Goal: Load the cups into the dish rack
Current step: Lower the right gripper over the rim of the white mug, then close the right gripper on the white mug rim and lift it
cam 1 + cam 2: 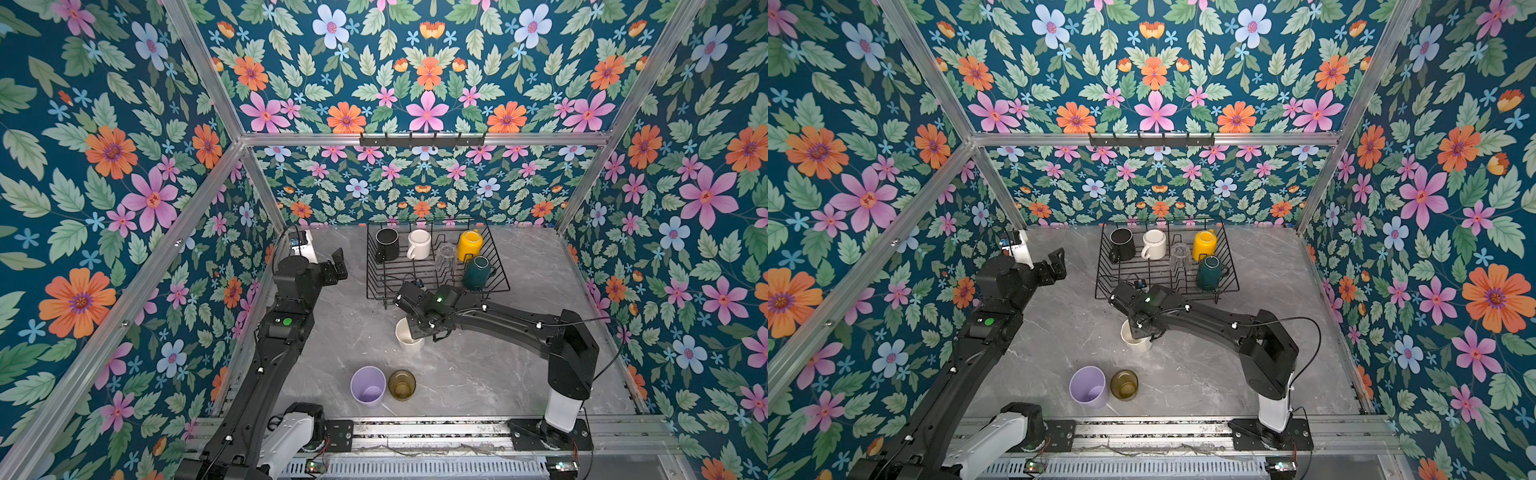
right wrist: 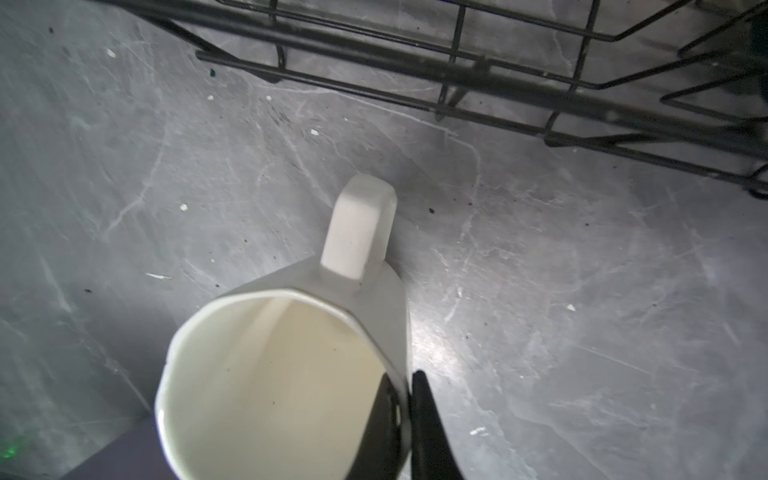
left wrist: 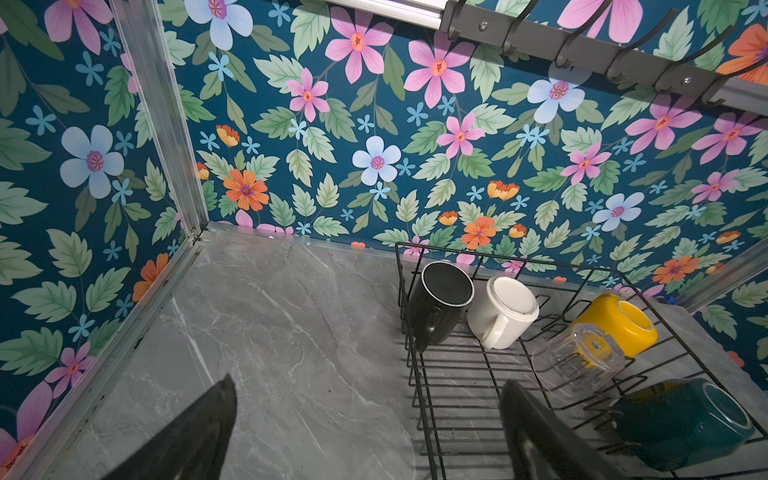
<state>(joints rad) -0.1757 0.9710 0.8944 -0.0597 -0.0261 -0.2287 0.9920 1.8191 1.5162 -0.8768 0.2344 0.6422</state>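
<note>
The surface (image 1: 498,374) looks like grey stone with pale veins. In the right wrist view, small white and dark specks (image 2: 314,132) lie on it. The walls (image 1: 428,62) carry dark blue wallpaper with pink, orange and light blue flowers. Aluminium bars (image 1: 291,139) frame them. A dark hook rail (image 1: 422,140) sits on the back bar. A metal rail (image 1: 436,428) runs along the near edge.

- Both top views were bright, evenly lit and sharp.
- The right wrist view was dimmer, with glare on the grey marbled table (image 2: 436,349) and the black wire dish rack (image 2: 478,65) soft.
</note>
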